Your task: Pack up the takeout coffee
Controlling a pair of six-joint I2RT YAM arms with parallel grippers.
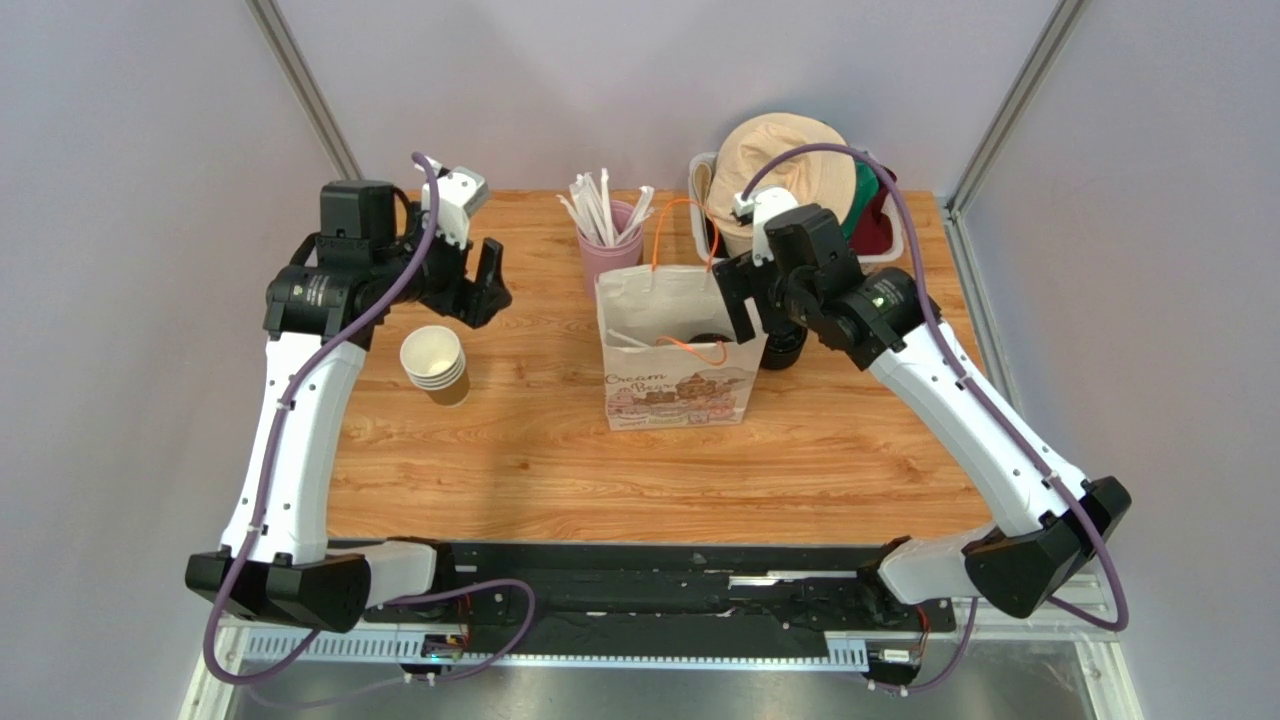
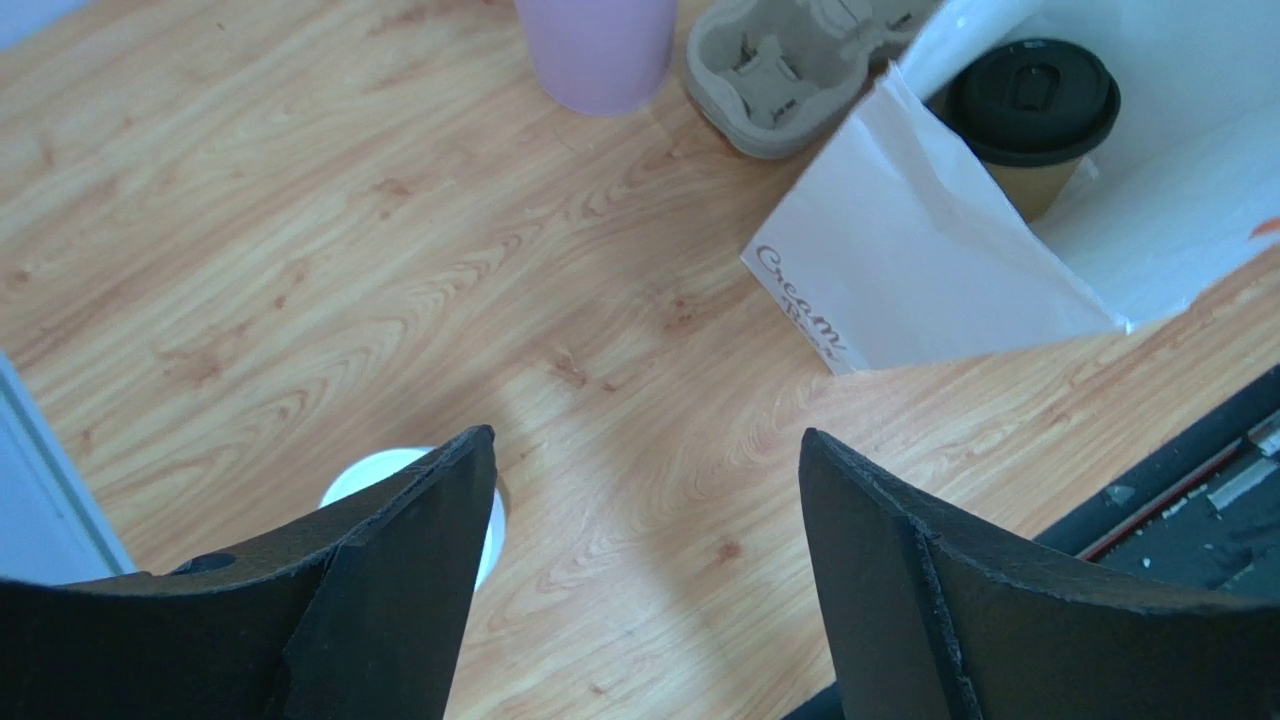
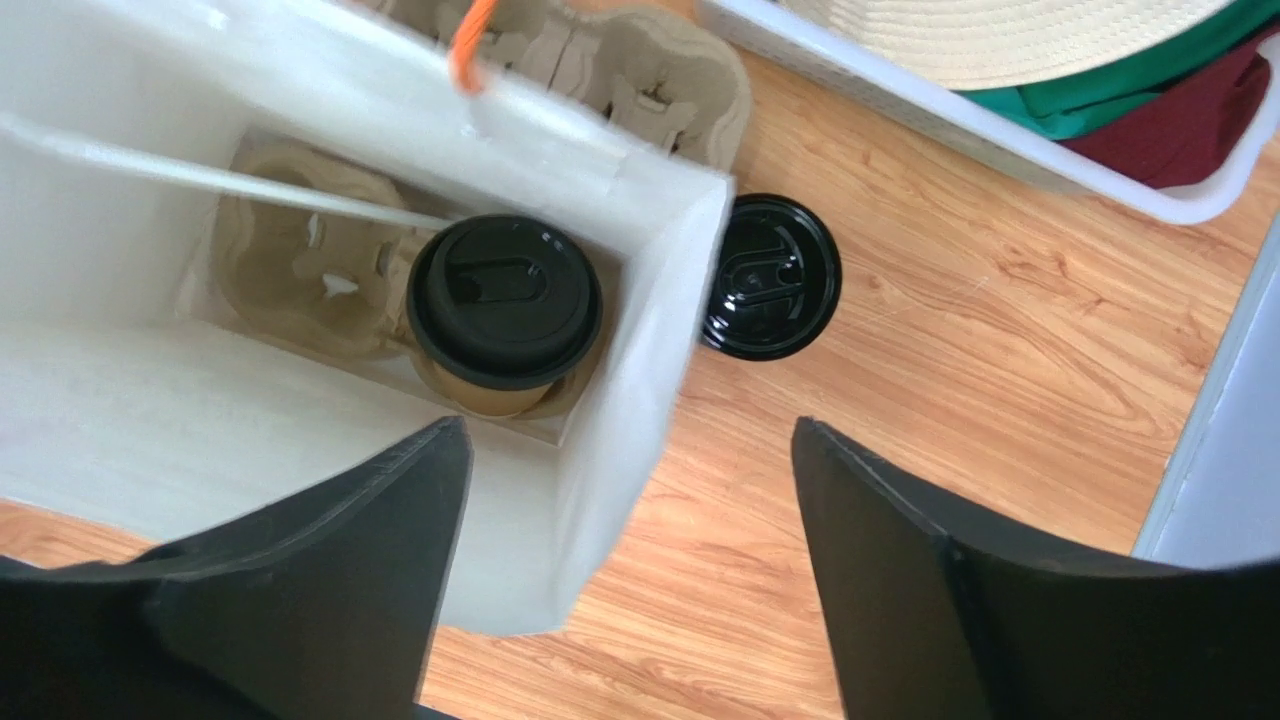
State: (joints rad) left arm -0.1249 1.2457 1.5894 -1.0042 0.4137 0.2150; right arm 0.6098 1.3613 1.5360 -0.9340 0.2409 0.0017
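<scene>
The takeout coffee, a brown paper cup with a black lid, stands inside the white paper bag in a cardboard carrier. It also shows through the bag's mouth in the left wrist view. My right gripper hangs open above the bag's right wall, gripping nothing. My left gripper is open over bare wood at the table's left, apart from the bag.
A stack of lidless brown cups stands under the left arm. A pink cup of stirrers and a spare carrier sit behind the bag. Loose black lids lie to its right, near a white bin with a hat.
</scene>
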